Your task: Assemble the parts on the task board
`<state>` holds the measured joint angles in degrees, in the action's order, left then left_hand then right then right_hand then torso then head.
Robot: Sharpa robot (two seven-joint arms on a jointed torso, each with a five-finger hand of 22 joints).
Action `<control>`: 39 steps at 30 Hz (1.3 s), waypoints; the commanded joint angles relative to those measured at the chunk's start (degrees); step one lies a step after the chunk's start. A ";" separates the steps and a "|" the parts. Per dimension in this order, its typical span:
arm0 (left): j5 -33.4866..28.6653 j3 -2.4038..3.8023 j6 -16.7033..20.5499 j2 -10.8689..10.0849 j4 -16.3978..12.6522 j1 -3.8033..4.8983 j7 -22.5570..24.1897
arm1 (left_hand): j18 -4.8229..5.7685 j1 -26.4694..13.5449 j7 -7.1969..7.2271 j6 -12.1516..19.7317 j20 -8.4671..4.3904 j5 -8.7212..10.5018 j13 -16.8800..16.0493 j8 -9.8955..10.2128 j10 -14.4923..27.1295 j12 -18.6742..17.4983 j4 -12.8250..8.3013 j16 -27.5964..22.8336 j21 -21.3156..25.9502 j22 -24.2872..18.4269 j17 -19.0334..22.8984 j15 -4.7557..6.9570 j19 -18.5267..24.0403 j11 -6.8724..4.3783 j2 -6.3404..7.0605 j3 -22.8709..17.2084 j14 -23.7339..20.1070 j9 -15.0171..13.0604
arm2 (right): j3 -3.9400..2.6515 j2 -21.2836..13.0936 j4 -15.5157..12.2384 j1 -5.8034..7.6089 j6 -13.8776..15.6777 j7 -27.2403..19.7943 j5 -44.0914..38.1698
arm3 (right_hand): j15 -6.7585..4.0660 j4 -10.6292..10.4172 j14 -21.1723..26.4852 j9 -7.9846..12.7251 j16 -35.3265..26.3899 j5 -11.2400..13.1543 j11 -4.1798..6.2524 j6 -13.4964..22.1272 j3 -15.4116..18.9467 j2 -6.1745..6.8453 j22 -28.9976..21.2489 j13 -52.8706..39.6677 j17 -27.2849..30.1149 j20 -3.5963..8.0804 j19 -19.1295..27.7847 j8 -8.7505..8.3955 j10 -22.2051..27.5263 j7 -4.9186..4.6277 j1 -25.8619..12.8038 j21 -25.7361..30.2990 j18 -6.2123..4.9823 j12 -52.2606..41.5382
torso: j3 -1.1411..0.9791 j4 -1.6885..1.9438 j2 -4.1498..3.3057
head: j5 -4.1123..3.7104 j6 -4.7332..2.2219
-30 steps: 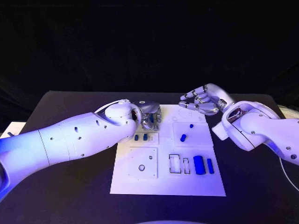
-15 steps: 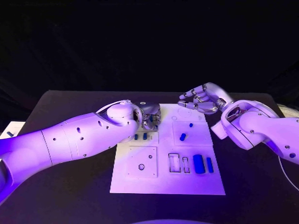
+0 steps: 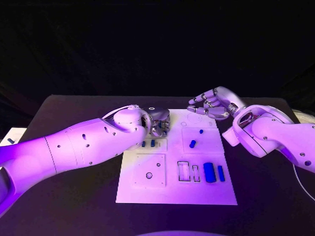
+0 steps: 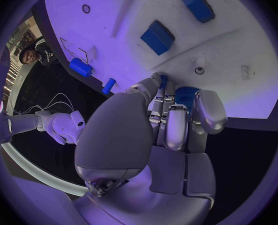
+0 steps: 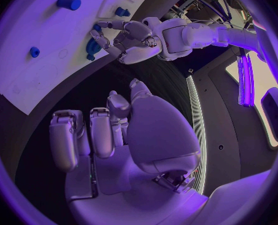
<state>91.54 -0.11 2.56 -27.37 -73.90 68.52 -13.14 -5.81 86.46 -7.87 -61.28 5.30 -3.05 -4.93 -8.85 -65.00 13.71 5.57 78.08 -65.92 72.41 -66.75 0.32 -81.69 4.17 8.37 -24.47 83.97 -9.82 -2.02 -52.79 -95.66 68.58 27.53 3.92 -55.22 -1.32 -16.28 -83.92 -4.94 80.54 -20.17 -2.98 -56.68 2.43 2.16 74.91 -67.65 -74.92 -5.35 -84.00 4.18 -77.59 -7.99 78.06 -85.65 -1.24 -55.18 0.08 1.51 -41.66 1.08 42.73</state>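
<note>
Left hand [image 3: 156,123] down at the white task board's [image 3: 173,192] 11 o'clock corner, fingers closed around a blue part [image 4: 188,96]. Right hand [image 3: 213,104] raised over the board's 1 o'clock corner, curled on nothing. Loose blue parts [image 3: 210,172] at 4 o'clock, unobstructed.

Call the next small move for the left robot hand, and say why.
Probably close the fingers and lift slightly. In the left wrist view the left robot hand has its fingers round a blue part at the task board's far edge. Whether it truly grips is unclear. The right robot hand hovers curled, holding nothing.
</note>
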 commanded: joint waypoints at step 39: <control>-2.81 2.29 5.38 -6.67 -7.67 -0.58 2.36 | 1.13 -1.45 -0.76 -3.11 0.06 -1.36 0.75 2.82 -5.10 -6.56 -5.04 0.93 -3.28 3.30 0.60 0.07 -0.94 0.31 1.80 -8.88 1.56 1.58 | 0.00 0.08 0.03 -0.09 -0.42 -0.83 -0.28 | 0.07 0.17 -3.33 -0.09 -0.25 -0.32 0.10 -0.38 0.31 -0.57 7.54 -0.06 -2.00 0.21 -0.03 0.02 0.37 0.05 -0.04 0.29 -0.81 -0.04 | 0.02 0.19 0.11 | 0.25 -0.39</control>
<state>89.84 2.11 6.37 -33.87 -81.04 67.85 -11.40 -5.82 85.24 -8.68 -63.89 5.31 -4.17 -4.13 -6.29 -69.73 7.45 0.58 78.74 -69.01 74.94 -66.15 0.32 -82.09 4.50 9.91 -32.94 83.97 -8.31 -2.02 -52.76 -95.63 68.55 27.52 3.76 -55.22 -1.32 -16.28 -83.92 -4.93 80.54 -20.18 -2.98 -56.68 2.43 2.18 74.93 -67.65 -74.91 -5.35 -84.00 4.18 -77.59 -7.99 78.04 -85.65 -1.24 -55.18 0.09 1.67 -41.56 1.24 42.39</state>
